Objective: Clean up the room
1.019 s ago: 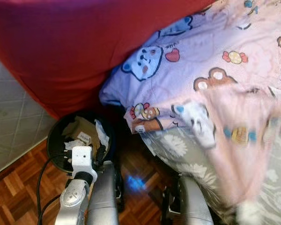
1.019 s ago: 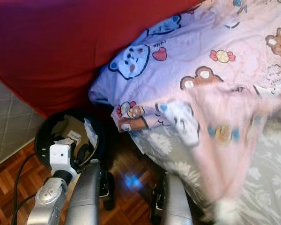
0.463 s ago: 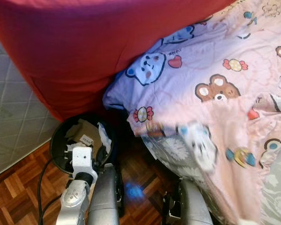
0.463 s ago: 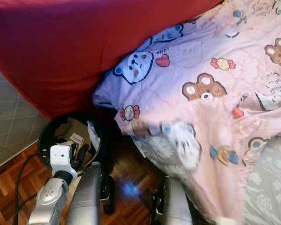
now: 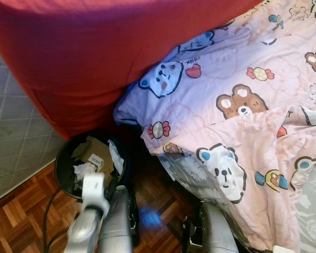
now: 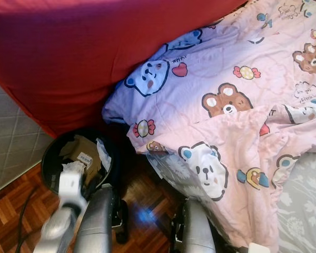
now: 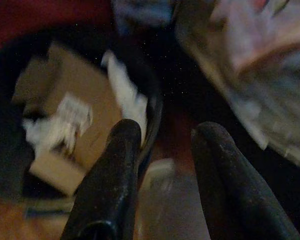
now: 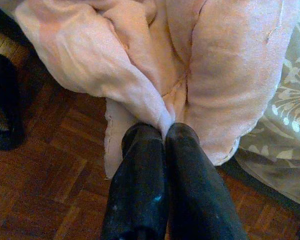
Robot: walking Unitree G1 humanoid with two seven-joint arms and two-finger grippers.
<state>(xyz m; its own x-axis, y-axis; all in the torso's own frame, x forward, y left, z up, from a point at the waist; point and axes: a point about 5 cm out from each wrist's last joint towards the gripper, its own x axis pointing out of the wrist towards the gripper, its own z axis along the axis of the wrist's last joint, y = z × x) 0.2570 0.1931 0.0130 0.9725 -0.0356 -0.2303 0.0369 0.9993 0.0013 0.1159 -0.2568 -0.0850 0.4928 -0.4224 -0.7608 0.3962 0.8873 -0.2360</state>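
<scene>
- Down at the bed's edge, the right gripper (image 8: 165, 131) has its two black fingers pressed together on a fold of the pink quilt (image 5: 242, 132), pinching the cloth between the tips
- the quilt, printed with bears and sweets, lies spread over the bed and hangs over its side; its hem droops close above the wood floor (image 8: 45, 185)
- under the quilt a grey flowered sheet (image 6: 305, 200) shows at the bed's corner and along the side
- a big red cushion (image 5: 95, 58) lies against the head end of the quilt, above a black bin (image 5: 63, 166)
- the bin stands on the floor beside the bed, holding cardboard (image 7: 65, 105) and crumpled white paper (image 7: 125, 92)
- the left gripper (image 7: 162, 132) hovers over the bin's rim, fingers apart by a narrow gap and holding nothing
- the left arm (image 5: 89, 216) is blurred, in front of the bin
- a pale quilted surface borders the floor on the left
</scene>
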